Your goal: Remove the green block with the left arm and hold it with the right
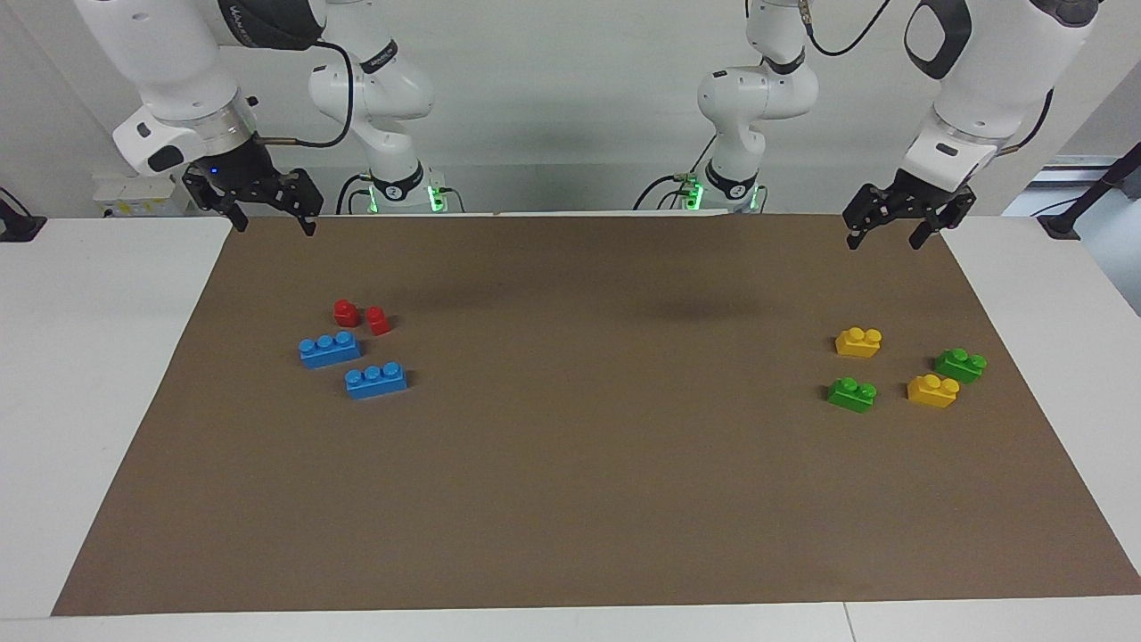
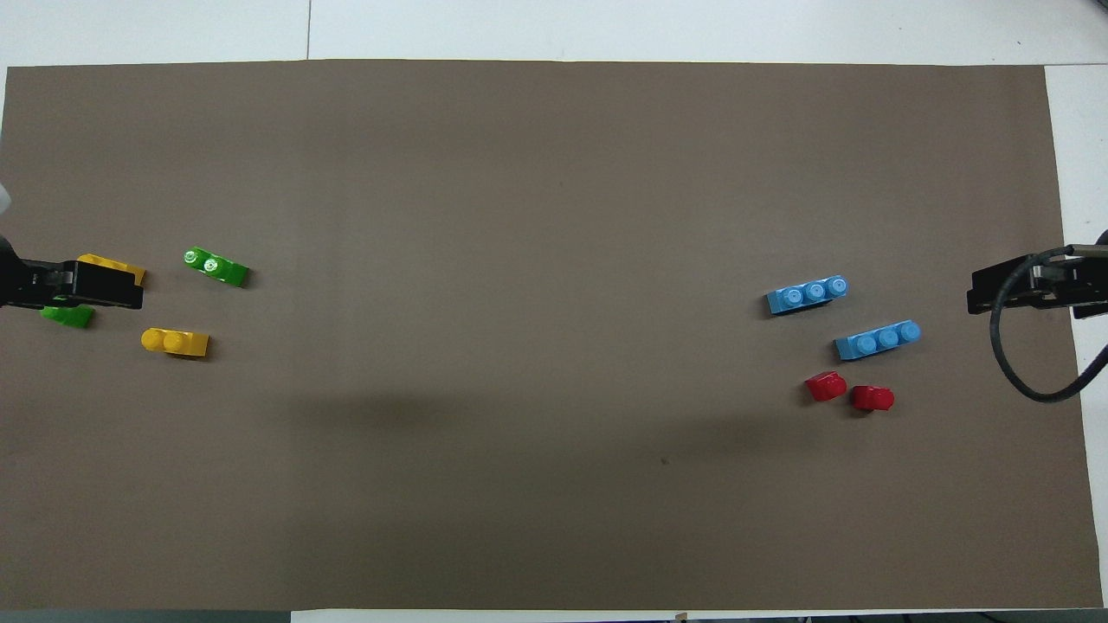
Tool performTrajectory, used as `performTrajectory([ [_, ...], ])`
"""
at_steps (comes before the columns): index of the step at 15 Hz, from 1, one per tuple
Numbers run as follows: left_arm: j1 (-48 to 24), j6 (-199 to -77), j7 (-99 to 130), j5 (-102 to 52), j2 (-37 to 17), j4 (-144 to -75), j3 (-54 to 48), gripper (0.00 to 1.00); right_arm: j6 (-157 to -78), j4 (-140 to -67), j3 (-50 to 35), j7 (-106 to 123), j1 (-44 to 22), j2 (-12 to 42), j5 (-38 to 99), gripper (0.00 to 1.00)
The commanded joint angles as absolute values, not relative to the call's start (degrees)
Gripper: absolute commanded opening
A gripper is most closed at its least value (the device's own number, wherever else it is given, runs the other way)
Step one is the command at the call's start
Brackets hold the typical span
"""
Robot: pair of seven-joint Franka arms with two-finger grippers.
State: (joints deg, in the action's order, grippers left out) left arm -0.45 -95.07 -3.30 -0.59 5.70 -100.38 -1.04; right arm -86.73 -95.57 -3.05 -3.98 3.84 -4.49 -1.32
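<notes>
1. Two green blocks lie on the brown mat [image 1: 570,499] toward the left arm's end. One green block [image 1: 851,393] sits a little in from that short edge; the other green block [image 1: 960,365] lies closer to that edge and slightly nearer the robots.
2. Judged by look, each is a small hard plastic brick: light, stiff, smooth-sided, likely to skid if nudged. The flat long sides under the two studs look like the best place to pinch.
3. Two yellow bricks share the cluster. One yellow brick [image 1: 858,341] lies nearer the robots; the other yellow brick [image 1: 932,390] sits just beside the edge-side green block, leaving little finger room there. The inner green block stands freer.
4. The left gripper [image 1: 884,230] hangs over the mat's short edge nearest its own base, fingers apart, holding nothing.
5. The right gripper [image 1: 269,217] waits over the mat's short edge at its own end, fingers apart and empty.
6. Two blue bricks [image 1: 329,349] and two red pieces [image 1: 346,312] lie toward the right arm's end, well apart from the green blocks and in no one's way.
</notes>
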Motion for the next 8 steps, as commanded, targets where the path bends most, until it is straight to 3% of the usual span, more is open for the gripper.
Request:
performTrajectory([
  [1,-0.70,-94.48,-2.99,-1.32,6.94,-101.08,-0.79,1.00,-86.75,-95.62,-3.25,-4.75,4.13,-4.48,-0.88,1.00],
  [8,-0.53,-94.22,-3.08,-1.41,7.47,-101.60,-0.79,1.00,-86.66,-95.80,-3.16,-4.66,5.45,-4.48,-0.97,1.00],
])
